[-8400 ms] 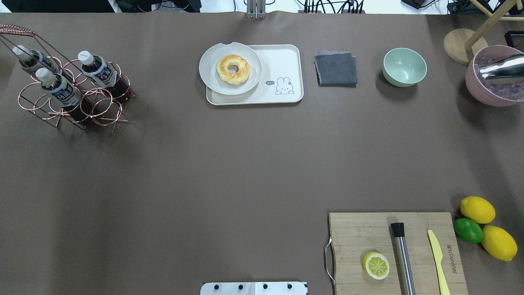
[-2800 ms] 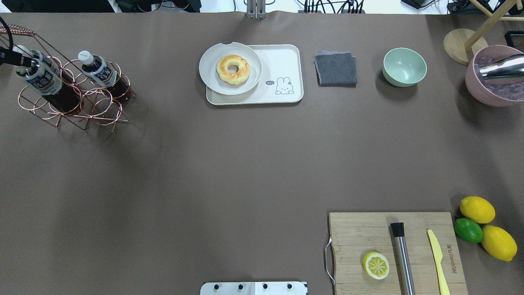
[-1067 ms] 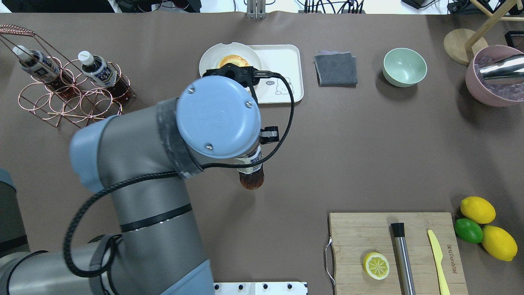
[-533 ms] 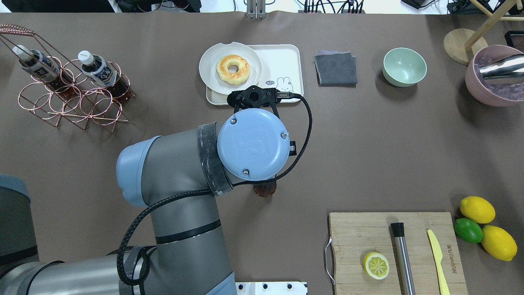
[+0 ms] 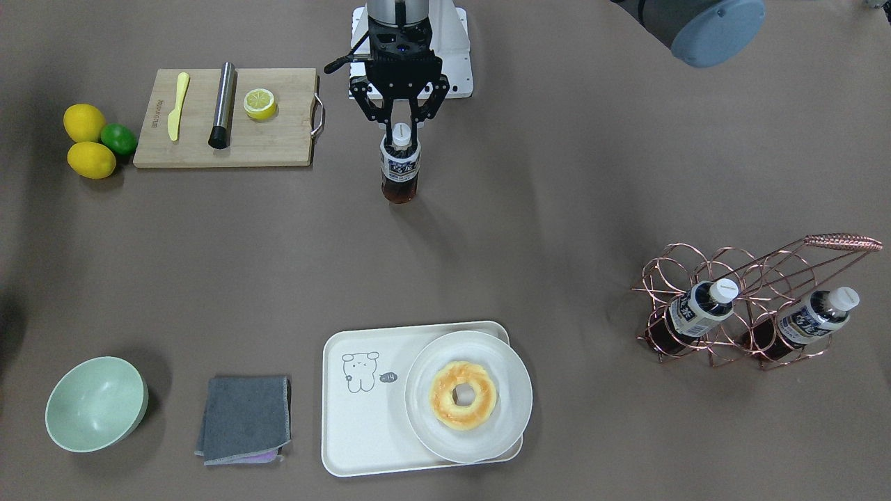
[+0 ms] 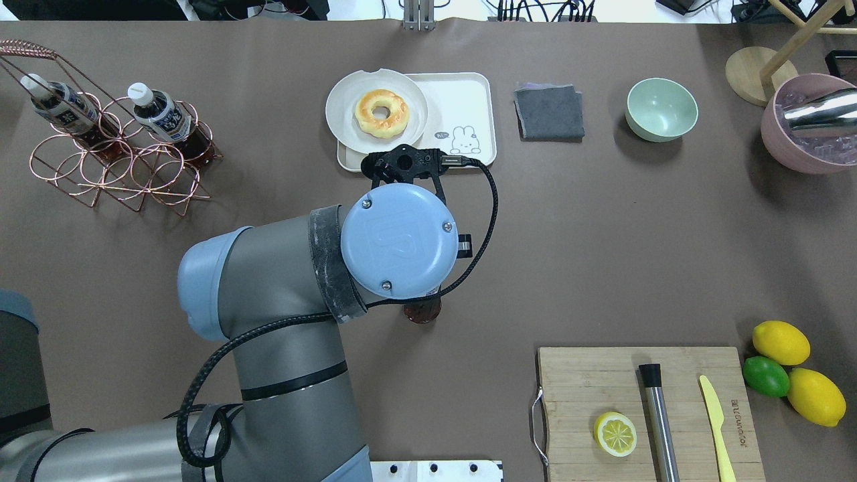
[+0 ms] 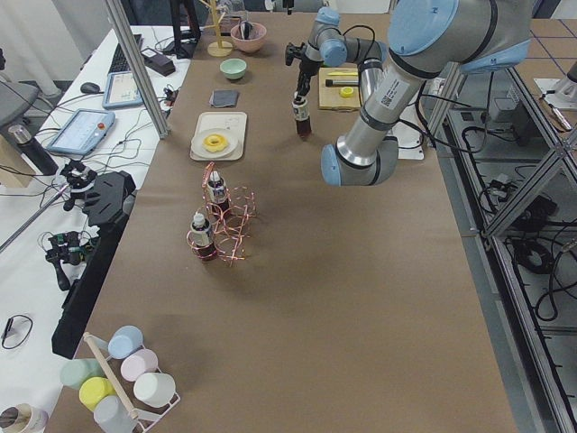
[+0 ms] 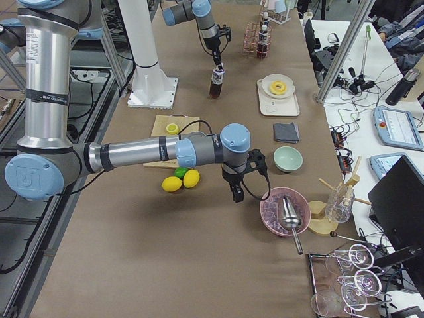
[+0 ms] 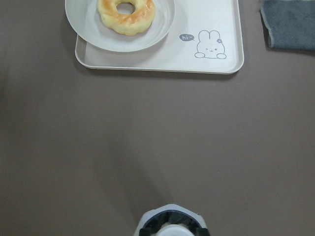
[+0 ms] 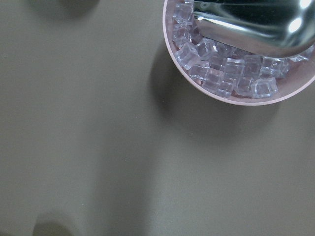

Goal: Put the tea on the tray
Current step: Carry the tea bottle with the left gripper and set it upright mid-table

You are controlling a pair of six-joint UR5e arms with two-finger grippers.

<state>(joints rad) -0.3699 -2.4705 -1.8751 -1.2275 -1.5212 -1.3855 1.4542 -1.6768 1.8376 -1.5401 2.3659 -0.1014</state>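
Note:
My left gripper (image 5: pixel 400 138) is shut on the neck of a tea bottle (image 5: pixel 399 170), dark liquid with a white cap, held upright over the mid table near the robot's side. Whether its base touches the table I cannot tell. In the overhead view the wrist hides all but the bottle's base (image 6: pixel 422 312). The cream tray (image 5: pixel 362 417) lies well beyond it at the far side, also seen in the left wrist view (image 9: pixel 216 29). A white plate (image 5: pixel 511 390) with a doughnut covers part of it. My right gripper (image 8: pixel 236 192) hangs by the ice bowl, open.
A copper wire rack (image 5: pixel 696 261) with two more tea bottles stands at the robot's far left. A grey cloth (image 5: pixel 243 417) and green bowl (image 5: pixel 96 403) lie beside the tray. A cutting board (image 5: pixel 278 149) with knife, steel tube and lemon half lies right of the bottle. A pink ice bowl (image 6: pixel 780 150) is far right.
My left arm took one bottle out of the rack and carried it to the mid table. In the last half second it shifted slightly left with the bottle.

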